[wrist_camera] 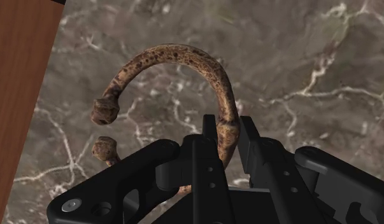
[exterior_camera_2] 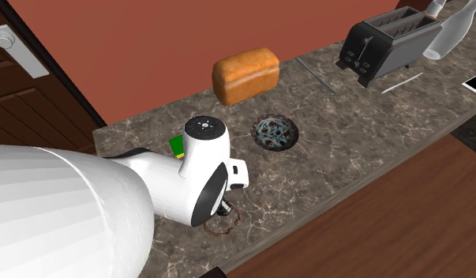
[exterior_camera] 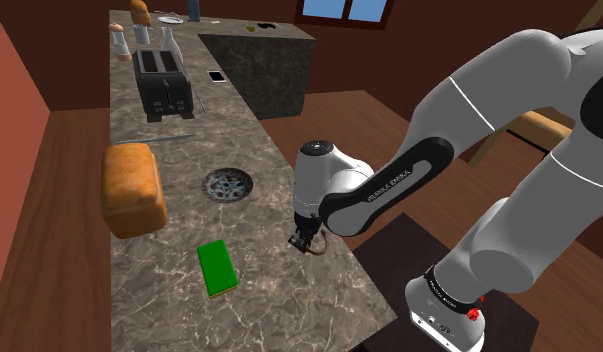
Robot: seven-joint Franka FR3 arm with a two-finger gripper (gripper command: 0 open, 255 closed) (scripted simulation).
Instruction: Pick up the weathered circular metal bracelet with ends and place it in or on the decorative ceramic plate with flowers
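Pinching the rusty open-ended bracelet (wrist_camera: 177, 57) in the gripper (wrist_camera: 227, 127): 1 side of the band clasped, the 2 knobbed ends pointing out toward the edge of the marble counter (exterior_camera: 259, 290). Low at that front edge; can't tell whether lifted clear or touching the marble. Next, probably: head for the flowered plate (exterior_camera: 228, 185), up and left of the gripper in the shoulder view, further in from the edge, across bare marble. Green block (exterior_camera: 216, 267) and bread loaf (exterior_camera: 132, 188) well off that line. Lift first, then carry over.
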